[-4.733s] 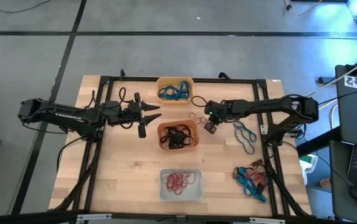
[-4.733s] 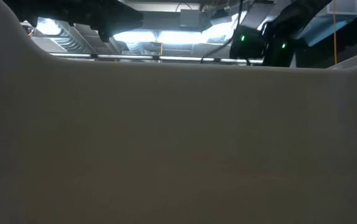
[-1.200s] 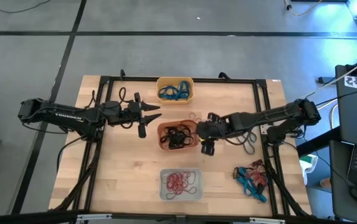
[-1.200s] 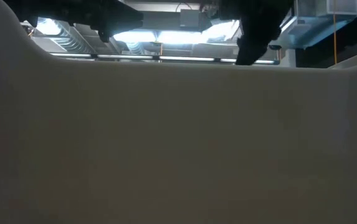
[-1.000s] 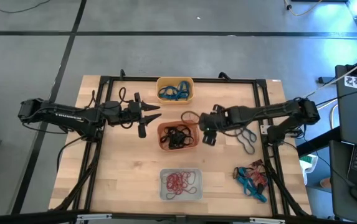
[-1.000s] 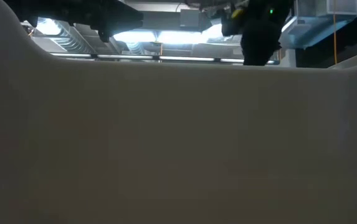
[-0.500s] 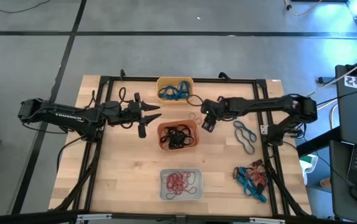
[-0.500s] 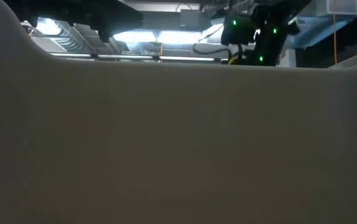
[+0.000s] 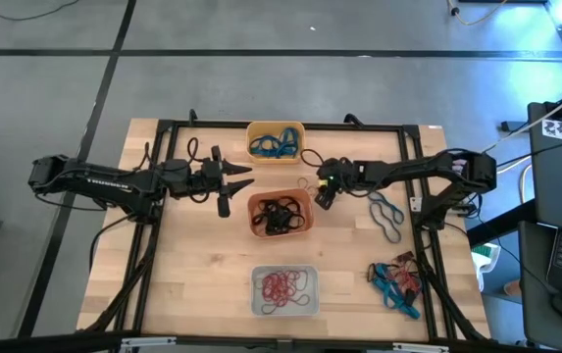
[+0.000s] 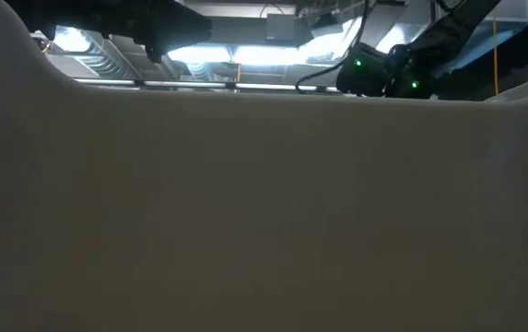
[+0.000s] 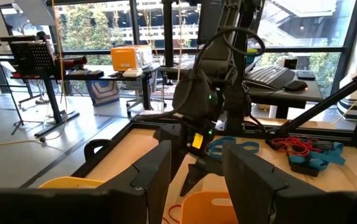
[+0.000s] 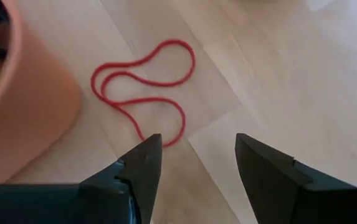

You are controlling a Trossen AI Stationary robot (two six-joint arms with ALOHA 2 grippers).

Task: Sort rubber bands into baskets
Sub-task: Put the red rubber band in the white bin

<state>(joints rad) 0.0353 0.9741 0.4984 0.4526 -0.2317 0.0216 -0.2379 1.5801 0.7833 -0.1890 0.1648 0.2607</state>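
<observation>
The right gripper (image 12: 194, 168) hung with fingers apart over a thin red rubber band loop (image 12: 144, 90) on the wooden table (image 12: 278, 74). The loop lay just beside the round-cornered red-orange plastic basket (image 12: 16, 106). The left gripper (image 9: 229, 182) waited left of centre in the high view, fingers apart and holding nothing.

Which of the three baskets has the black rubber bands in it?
The red-orange basket in the middle of the row; the yellow basket holds blue bands and the pale basket holds red ones.

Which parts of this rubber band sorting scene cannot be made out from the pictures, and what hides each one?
- Low view: a pale wall close to the camera hides the table and all the baskets.
- Right wrist view: the red-orange basket is cut off by the edge, so most of its contents are unseen.
- High view: the red rubber band beside the right gripper is too small to trace.
</observation>
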